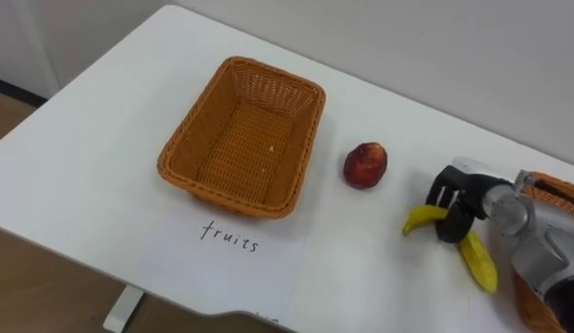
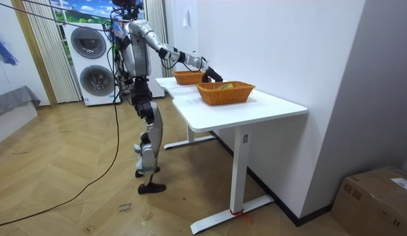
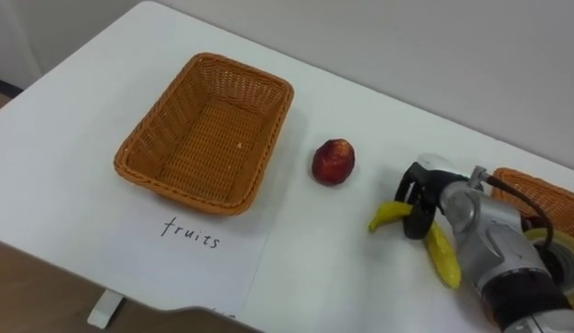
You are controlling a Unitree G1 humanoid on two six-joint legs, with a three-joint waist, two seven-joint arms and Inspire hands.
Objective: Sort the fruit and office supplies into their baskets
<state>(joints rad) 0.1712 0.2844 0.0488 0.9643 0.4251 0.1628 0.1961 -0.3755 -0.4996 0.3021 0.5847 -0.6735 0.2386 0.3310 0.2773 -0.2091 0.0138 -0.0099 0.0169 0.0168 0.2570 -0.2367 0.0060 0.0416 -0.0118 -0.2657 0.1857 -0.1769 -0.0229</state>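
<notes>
A yellow banana (image 1: 478, 262) lies on the white table (image 1: 102, 166) at the right. My right hand (image 1: 464, 196) reaches over its middle, the dark fingers curled down around it. A red apple (image 1: 365, 165) rests just left of the hand, apart from it. Further left stands the empty wicker fruit basket (image 1: 233, 199). A second wicker basket (image 3: 531, 185) sits at the right edge behind my forearm, with a tape roll (image 3: 556, 248) in it. In the room view I stand at the table's long side with the right hand (image 2: 208, 70) stretched out between the two baskets.
A sheet of paper with a handwritten label (image 1: 229, 236) lies in front of the fruit basket, near the table's front edge. A white wall runs behind the table. In the room view two stacked washing machines (image 2: 92, 62) stand behind me and a cardboard box (image 2: 377, 200) is on the floor.
</notes>
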